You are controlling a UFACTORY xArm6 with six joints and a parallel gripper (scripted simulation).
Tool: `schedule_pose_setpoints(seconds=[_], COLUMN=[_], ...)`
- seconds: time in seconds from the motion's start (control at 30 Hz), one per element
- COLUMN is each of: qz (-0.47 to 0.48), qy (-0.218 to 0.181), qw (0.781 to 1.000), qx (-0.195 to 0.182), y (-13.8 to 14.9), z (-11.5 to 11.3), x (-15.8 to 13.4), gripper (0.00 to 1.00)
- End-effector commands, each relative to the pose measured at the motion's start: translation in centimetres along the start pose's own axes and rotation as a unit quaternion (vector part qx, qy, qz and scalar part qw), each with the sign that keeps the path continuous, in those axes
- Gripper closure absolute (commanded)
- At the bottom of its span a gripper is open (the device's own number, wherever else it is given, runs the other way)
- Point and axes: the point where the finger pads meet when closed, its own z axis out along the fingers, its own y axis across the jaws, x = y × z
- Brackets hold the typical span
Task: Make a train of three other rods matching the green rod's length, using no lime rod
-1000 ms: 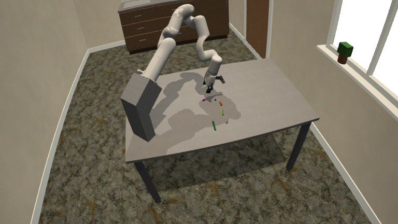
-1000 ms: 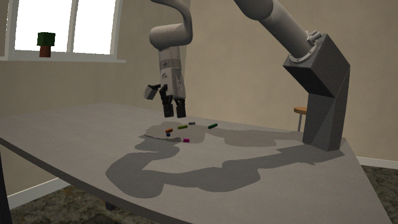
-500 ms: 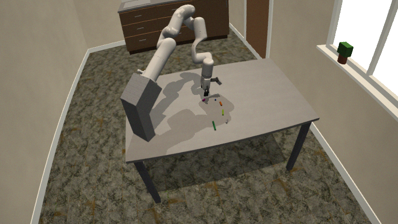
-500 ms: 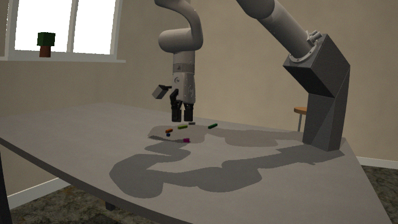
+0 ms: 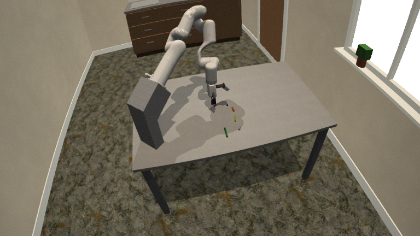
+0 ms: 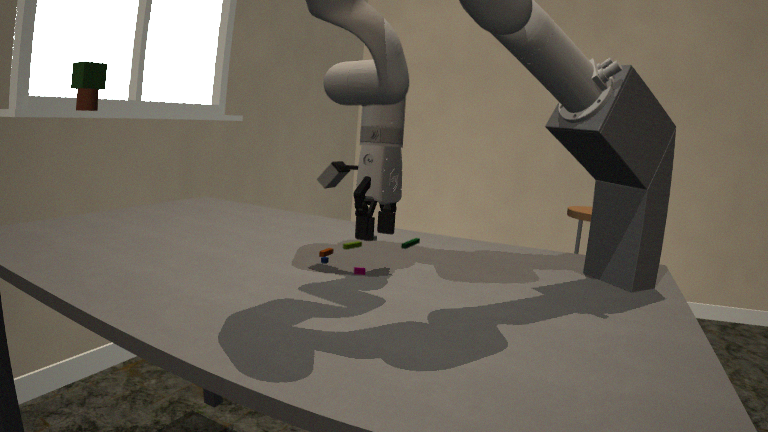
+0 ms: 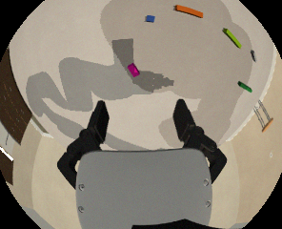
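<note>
Several small rods lie on the grey table. The magenta rod (image 5: 215, 105) (image 6: 359, 270) (image 7: 133, 71) lies closest to my gripper. The blue rod (image 5: 227, 105) (image 6: 324, 259) (image 7: 151, 18), orange rod (image 5: 232, 108) (image 6: 326, 252) (image 7: 190, 10), lime rod (image 5: 234, 118) (image 6: 351, 245) (image 7: 231, 38), grey rod (image 5: 239, 128) (image 7: 253, 56) and green rod (image 5: 226, 132) (image 6: 410, 242) (image 7: 244, 87) lie apart from each other. My gripper (image 5: 213, 100) (image 6: 374, 232) (image 7: 141, 107) is open and empty. It points down and hovers above the table, near the magenta rod, which lies just ahead of the fingers in the wrist view.
The arm's grey base block (image 5: 148, 112) (image 6: 623, 189) stands on the table's left side in the top view. A stool (image 6: 578, 215) stands on the floor beyond the table. The rods lie well inside the table's edges.
</note>
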Motion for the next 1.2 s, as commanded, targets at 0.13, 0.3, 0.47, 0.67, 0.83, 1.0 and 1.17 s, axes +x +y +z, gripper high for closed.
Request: schedule_pose_setpoints(seconds=[0.13,0.3,0.47,0.67,0.83,1.0,1.17], qz=[0.001,0.001,0.001,0.001,0.001,0.001,0.001], qy=[0.013,0.014,0.014,0.014,0.014,0.014,0.014], qw=[1.0,1.0,1.0,1.0,1.0,1.0,1.0], qx=[-0.019,-0.02,-0.02,-0.02,-0.02,-0.02,-0.02], y=[0.82,0.86,0.87,0.87,0.87,0.87,0.87], z=[-0.09,-0.1,-0.1,-0.1,-0.1,-0.1,-0.1], x=[-1.06,-1.13,-1.13,-1.13,-1.13,-1.13,-1.13], gripper=[0.0,0.0,0.0,0.0,0.0,0.0,0.0])
